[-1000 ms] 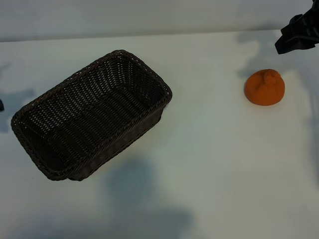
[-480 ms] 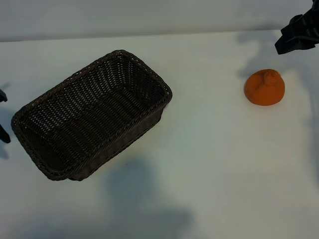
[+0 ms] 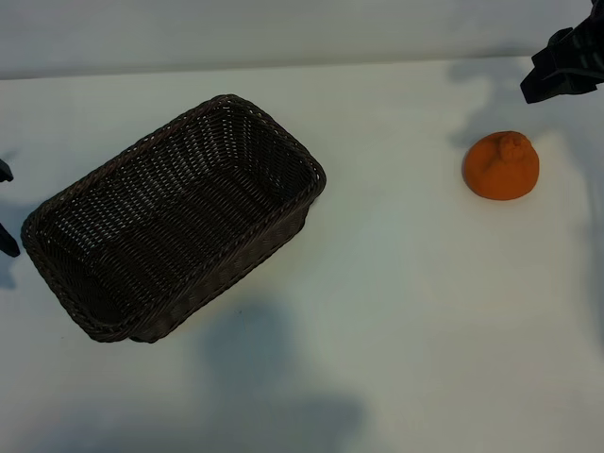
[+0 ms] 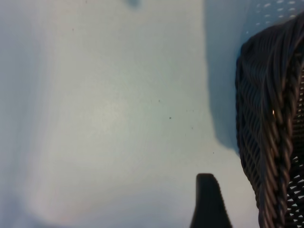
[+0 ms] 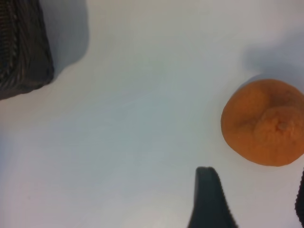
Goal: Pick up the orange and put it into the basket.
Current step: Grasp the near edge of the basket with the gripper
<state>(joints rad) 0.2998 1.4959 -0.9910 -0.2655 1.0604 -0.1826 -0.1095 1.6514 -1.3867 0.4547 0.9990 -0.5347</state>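
The orange [image 3: 501, 165] lies on the white table at the right, alone, with its knobby bump up. Just beyond it, at the far right corner, hovers my right gripper [image 3: 562, 68]. In the right wrist view the orange [image 5: 265, 122] lies ahead of the right gripper [image 5: 254, 190], which is open and empty. The dark woven basket [image 3: 280, 132] stands empty at centre left, set at an angle. My left gripper [image 3: 5, 206] shows at the table's left edge beside the basket's near-left corner, its tips apart. In the left wrist view one finger [image 4: 209, 204] shows next to the basket's wall [image 4: 273, 128].
Bare white tabletop [image 3: 406, 283] spans the gap between basket and orange and runs along the front. A pale wall [image 3: 283, 28] borders the table's far edge. The basket's corner [image 5: 21, 47] shows far off in the right wrist view.
The left gripper's tips have come into view at the left edge beside the basket and shifted slightly. The right gripper, orange and basket have not moved.
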